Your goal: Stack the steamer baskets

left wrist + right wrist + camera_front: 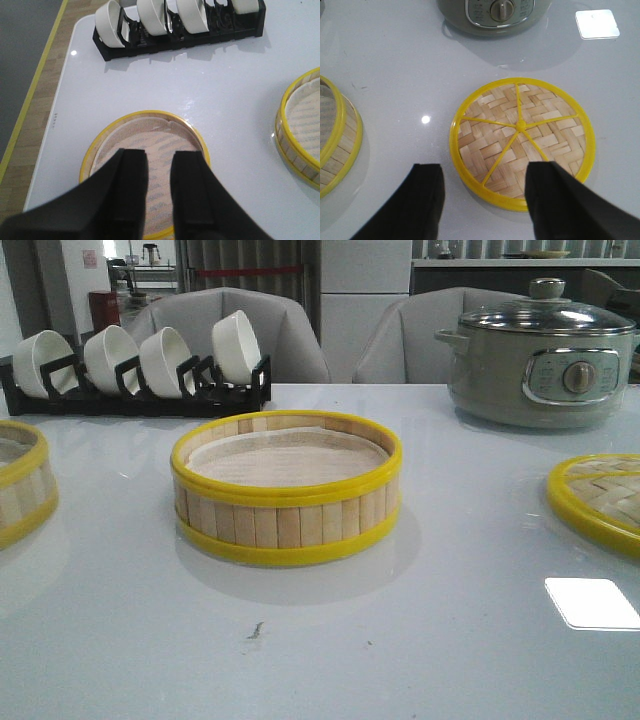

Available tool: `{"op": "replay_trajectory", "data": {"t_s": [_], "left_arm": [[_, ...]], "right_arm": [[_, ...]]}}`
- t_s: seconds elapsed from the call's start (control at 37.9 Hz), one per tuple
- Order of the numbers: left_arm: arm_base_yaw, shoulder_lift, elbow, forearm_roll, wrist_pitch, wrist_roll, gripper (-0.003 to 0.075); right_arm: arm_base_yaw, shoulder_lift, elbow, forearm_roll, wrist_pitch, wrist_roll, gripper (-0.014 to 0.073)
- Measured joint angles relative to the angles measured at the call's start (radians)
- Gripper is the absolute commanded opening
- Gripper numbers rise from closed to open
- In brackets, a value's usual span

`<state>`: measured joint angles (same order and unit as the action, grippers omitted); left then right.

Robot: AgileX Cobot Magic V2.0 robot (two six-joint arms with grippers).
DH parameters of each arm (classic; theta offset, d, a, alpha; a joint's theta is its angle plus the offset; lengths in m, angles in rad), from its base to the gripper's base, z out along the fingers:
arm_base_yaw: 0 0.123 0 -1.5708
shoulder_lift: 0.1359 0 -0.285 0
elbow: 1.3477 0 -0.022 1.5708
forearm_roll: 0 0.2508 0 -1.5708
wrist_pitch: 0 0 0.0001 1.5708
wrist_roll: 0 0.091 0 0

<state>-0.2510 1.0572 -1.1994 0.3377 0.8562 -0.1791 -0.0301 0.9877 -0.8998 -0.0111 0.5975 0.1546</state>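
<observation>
One steamer basket (287, 488) with a white paper liner stands at the table's middle. A second steamer basket (20, 480) is cut off by the left edge of the front view. In the left wrist view my left gripper (160, 155) hovers above that left basket (155, 132), empty, with a narrow gap between its jaws. The middle basket (300, 125) shows at that view's edge. My right gripper (485, 170) is wide open and empty, above the near rim of the flat woven lid (520, 140). The middle basket (335, 145) also shows there. Neither gripper shows in the front view.
A black rack of white bowls (135, 365) stands at the back left. A grey-green electric pot (540, 360) stands at the back right. The woven lid (600, 498) lies at the right. The white table (400, 640) has its left edge near the left basket.
</observation>
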Motion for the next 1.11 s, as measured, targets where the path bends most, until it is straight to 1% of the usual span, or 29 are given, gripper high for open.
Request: {"op": "replay_trajectory", "data": {"t_s": [0.08,0.16,0.29,0.71,0.9,1.11], "left_arm": [[0.0,0.013,0.0,-0.024,0.0,0.0,0.0333],[0.0,0.052,0.0,-0.074,0.002,0.0,0.0333],[0.0,0.159,0.0,-0.116,0.001,0.0,0.0333],[0.0,0.514,0.0,-0.12,-0.113,0.001,0.0333],[0.021,0.609,0.0,-0.118,-0.161,0.002,0.0329],[0.056,0.662,0.0,-0.144,-0.23,0.002,0.0329]], "right_arm": [[0.0,0.0,0.0,0.011,-0.008,0.0,0.0426],[0.0,0.0,0.0,0.029,-0.01,0.0,0.0424],[0.0,0.0,0.0,0.042,-0.012,0.0,0.0424],[0.0,0.0,0.0,0.047,-0.014,0.0,0.0424],[0.0,0.0,0.0,0.047,-0.014,0.0,0.0424],[0.0,0.0,0.0,0.047,-0.014,0.0,0.0424]]}}
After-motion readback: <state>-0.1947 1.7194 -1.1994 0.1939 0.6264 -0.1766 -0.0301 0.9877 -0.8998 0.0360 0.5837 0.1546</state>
